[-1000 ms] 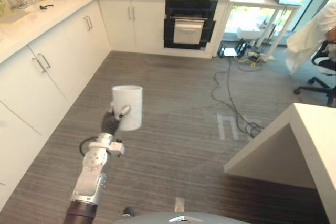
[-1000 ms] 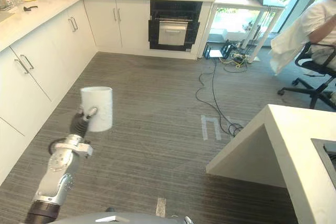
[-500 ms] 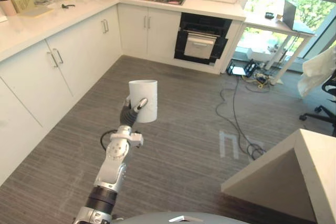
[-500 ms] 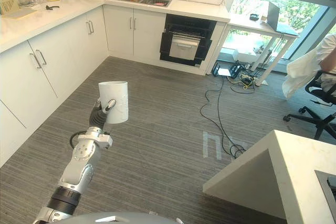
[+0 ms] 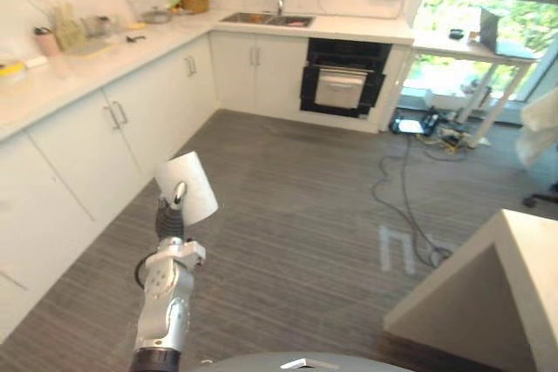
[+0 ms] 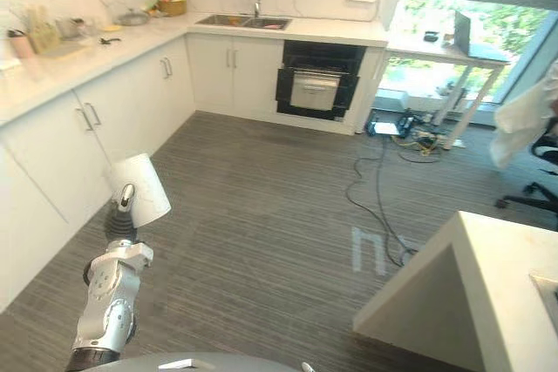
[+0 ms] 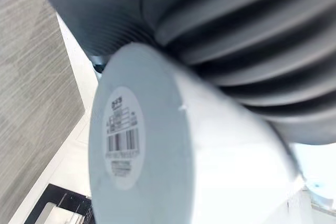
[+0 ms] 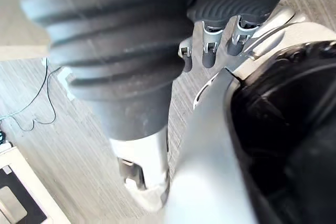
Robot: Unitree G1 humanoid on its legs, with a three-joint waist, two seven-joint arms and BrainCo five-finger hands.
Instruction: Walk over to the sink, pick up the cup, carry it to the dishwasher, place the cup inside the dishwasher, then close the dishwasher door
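1. The white cup [image 5: 187, 185] was in the left hand [image 5: 177, 196], whose fingers were curled round its lower part. It was held up in front of the robot, above the floor [image 5: 296, 206], and it was tilted, not upright.
2. In the left wrist view the base of the cup, with its label, sat close against the dark ribbed cover. I judged from this that the cup lay deep in the hand.
3. The step in hand was, in my judgement, the carrying. The dishwasher [image 5: 340, 84], its dark front seemingly open, stood at the far end of the room. It was under the surface [image 5: 366, 28] and just beside the cabinets below the sink [image 5: 266, 18], well apart from the cup.
4. To do this step well, the hand should grip firmly and bring the cup nearer to upright, because walking shakes the arm.
5. The way ran between the white cabinets [image 5: 96, 128] on the left and the corner of the white island [image 5: 514, 250] on the right. A straight line over the open floor seemed safest.
6. The right hand [image 8: 209, 51] hung with relaxed fingers and held nothing, so it seemed free for the door later.
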